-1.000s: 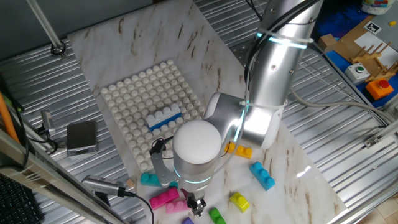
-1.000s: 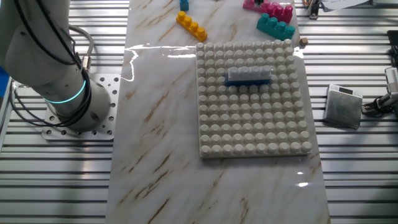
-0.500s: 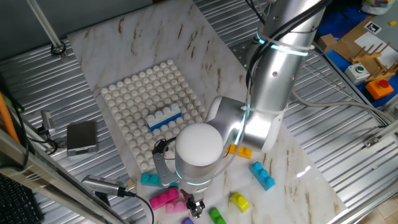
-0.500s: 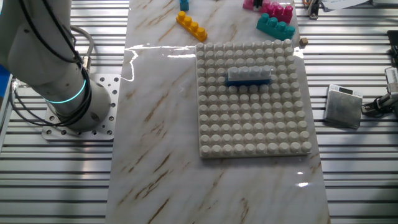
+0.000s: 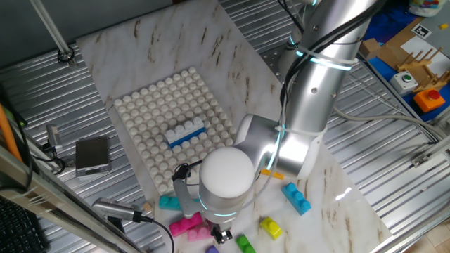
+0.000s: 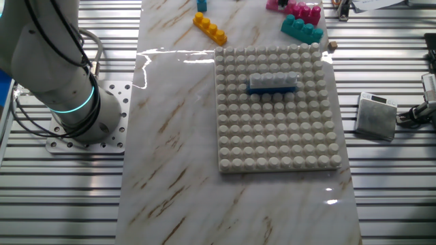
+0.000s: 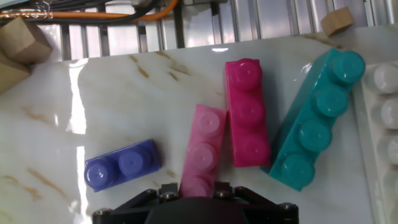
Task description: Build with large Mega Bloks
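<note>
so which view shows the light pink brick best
The hand view: the light pink brick lies beside the magenta brick, its near end hidden by the gripper, studs plain. One fixed view shows only a small part of it by the arm; the other fixed view catches just a sliver at the top edge.

10 bricks total. 8 loose on worktop (image 5: pixel 176 42), 1 ea.: teal (image 7: pixel 317 118), magenta (image 7: pixel 247 115), lt pink (image 7: pixel 204 152), purple (image 7: pixel 121 165), green (image 5: pixel 244 243), yellow (image 5: pixel 270 226), loose blue (image 5: pixel 297 197), orange (image 6: pixel 209 28). 2 stacked, white (image 5: pixel 184 128) on lower blue (image 5: pixel 188 139), on 1 baseplate (image 5: pixel 140 105). 3 wooden cubes (image 7: pixel 336 20) in hand view.
</note>
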`<state>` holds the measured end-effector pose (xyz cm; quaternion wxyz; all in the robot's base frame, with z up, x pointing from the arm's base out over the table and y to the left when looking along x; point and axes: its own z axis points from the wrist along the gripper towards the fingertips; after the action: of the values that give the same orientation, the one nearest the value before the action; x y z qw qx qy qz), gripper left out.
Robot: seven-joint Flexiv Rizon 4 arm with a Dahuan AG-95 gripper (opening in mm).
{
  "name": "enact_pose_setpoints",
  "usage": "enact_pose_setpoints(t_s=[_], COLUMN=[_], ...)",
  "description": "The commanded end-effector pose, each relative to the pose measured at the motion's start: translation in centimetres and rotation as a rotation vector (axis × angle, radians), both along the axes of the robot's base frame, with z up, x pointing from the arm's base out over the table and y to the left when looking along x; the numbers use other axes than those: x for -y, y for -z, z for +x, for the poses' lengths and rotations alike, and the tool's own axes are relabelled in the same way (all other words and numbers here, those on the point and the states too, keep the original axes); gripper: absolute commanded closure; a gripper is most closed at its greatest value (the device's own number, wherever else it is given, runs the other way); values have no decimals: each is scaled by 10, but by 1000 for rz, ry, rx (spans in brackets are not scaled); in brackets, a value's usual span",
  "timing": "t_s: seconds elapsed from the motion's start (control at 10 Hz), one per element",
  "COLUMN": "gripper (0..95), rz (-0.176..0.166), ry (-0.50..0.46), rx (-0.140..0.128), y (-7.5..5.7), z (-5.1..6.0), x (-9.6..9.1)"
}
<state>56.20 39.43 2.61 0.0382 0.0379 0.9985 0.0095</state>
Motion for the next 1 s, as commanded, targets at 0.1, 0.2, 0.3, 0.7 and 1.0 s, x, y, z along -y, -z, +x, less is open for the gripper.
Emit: enact_pose_setpoints(t_s=[0.1,0.2,0.3,0.7,1.0], gripper=[760,760,950,950,950], rz=[-7,-7,-7,5,19], ry=[-7,-13,-20,-46,-70], rx=[-6,-13,-13,-17,-37], y=[2,-1,-3,-12,-33], z=[2,2,2,0,-8], x=[0,0,0,0,2])
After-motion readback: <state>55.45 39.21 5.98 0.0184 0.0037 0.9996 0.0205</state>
